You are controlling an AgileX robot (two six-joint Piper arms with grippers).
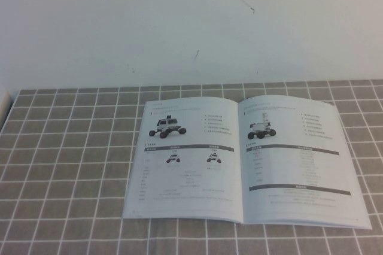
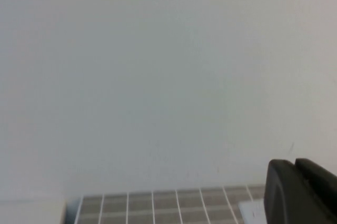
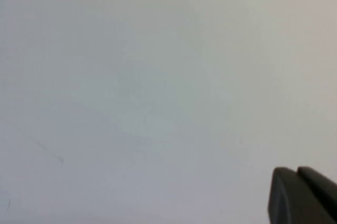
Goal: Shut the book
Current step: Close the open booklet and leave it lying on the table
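The book (image 1: pixel 242 162) lies wide open and flat on the checked tabletop (image 1: pixel 72 165), a little right of centre, print side up. Nothing of the closing is done yet: one half must be lifted and folded over onto the other. Neither arm shows from above. The left tool (image 2: pixel 301 192) and right tool (image 3: pixel 303 195) appear only as dark corners facing the wall (image 1: pixel 179 21), clear of the book. I cannot tell how far open either is, and nothing shows in their grasp.

book (image 1: pixel 245 162) pages printed with lines, headings and tables, all too small to read
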